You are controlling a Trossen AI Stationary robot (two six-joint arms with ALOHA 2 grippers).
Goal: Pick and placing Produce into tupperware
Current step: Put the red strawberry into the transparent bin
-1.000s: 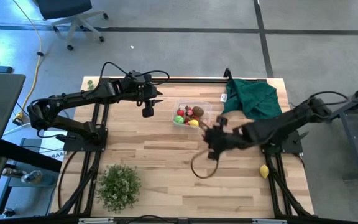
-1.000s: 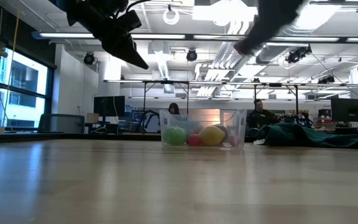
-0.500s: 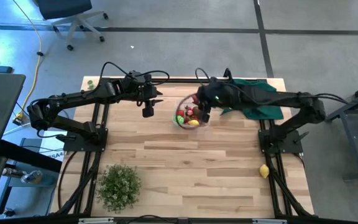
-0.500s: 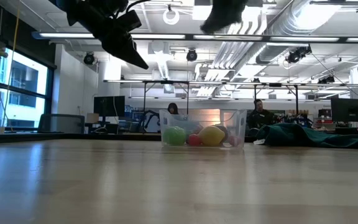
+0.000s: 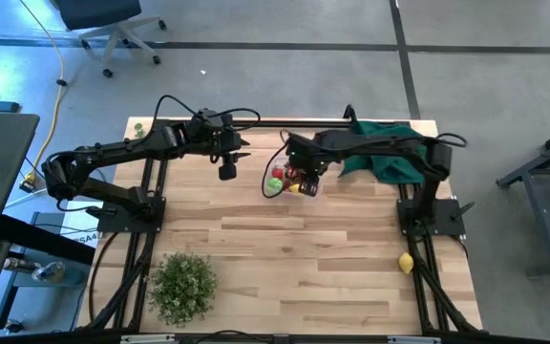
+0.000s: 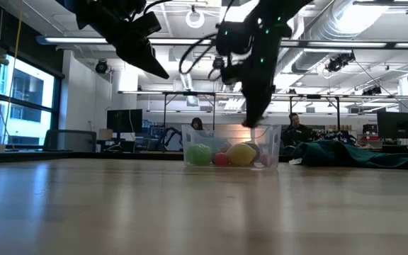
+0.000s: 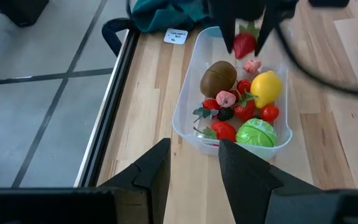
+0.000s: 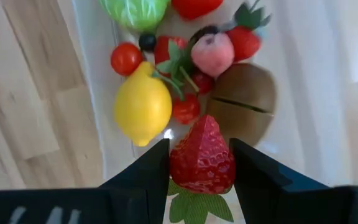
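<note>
The clear tupperware (image 5: 315,191) stands at the table's far middle and holds the produce: a yellow lemon (image 8: 143,106), a brown kiwi (image 8: 241,102), a green ball (image 7: 256,132) and small red fruits. My right gripper (image 8: 202,163) hangs just above the tub (image 6: 271,145), shut on a red strawberry (image 7: 244,45). My left gripper (image 7: 194,158) hovers open to the tub's left, above the table, with nothing between its fingers. Another lemon (image 5: 406,263) lies on the table near the right edge. My right gripper pinches the strawberry's two sides (image 8: 182,165) between its two fingers. The fingers come from above, pointing down. The strawberry is lifted clear over the fruit in the tub, its green leaves toward the wrist and its tip downward.
A dark green cloth (image 5: 390,153) lies at the far right corner, beside the tub. A bushy green plant (image 5: 181,285) stands near the front left. Bare wood stretches across the table's middle and front. People sit in the room behind.
My right gripper has swung from the table's middle toward the far edge and a little leftward, tipped to point down, and sunk over the tupperware with the strawberry still between its fingers.
</note>
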